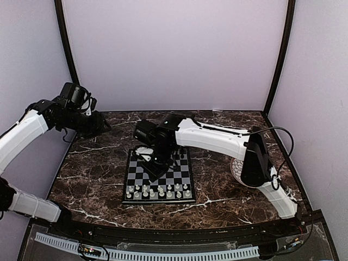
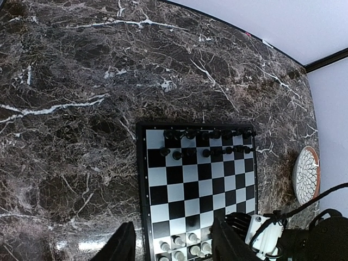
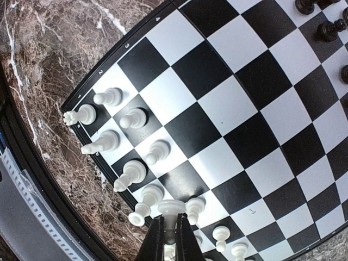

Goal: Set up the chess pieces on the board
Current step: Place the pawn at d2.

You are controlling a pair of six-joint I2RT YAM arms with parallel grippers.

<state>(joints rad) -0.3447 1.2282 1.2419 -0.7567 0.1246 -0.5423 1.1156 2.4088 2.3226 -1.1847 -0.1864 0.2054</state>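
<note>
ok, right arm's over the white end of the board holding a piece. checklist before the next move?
1. Right gripper shut on a white piece: ok.
2. Held piece seated on the board: not ok, it is lifted off the board.
3. Room beside it: not ok, neighbouring white pieces sit close on both sides.
4. Left gripper open, empty, away from the board: ok.
5. Black pieces all placed on the far rows: ok, they stand on the two far rows.

Left claw (image 2: 174,243) open away from board (image 2: 179,193), blk pieces (image 2: 209,142) far side, plate (image 2: 306,175) rt.
</note>
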